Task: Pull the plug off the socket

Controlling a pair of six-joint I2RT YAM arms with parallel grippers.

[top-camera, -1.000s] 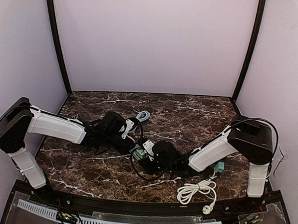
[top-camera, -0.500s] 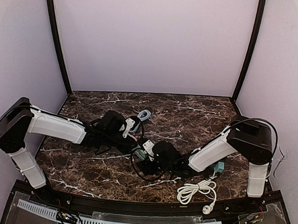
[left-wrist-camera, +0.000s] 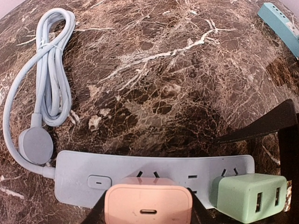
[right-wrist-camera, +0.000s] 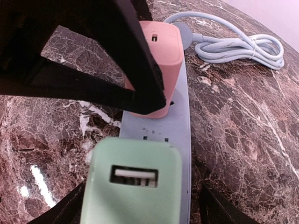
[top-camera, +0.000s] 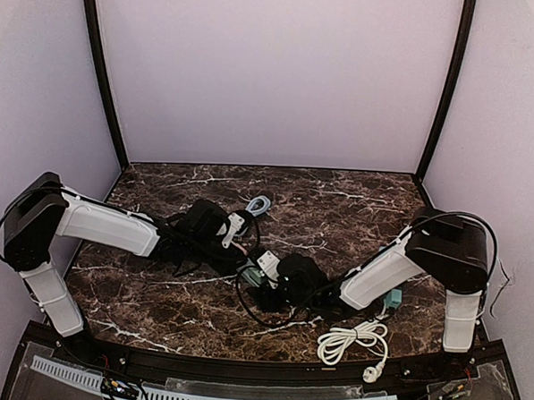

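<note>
A pale blue power strip lies on the marble, its cable coiled at the left. A pink plug stands on its middle socket, and my left gripper is shut on it, black fingers at both sides. A green USB plug sits at the strip's right end. In the right wrist view the green plug fills the foreground. My right gripper straddles the strip there, fingers at either edge. The pink plug is behind. Both grippers meet at mid-table.
A coiled white cable with a plug lies front right. A teal adapter lies by the right arm and also shows in the left wrist view. The blue cable coil lies behind the grippers.
Both grippers and the strip have shifted slightly to the right and away. The left grip looks the same; the right gripper is open wider.
</note>
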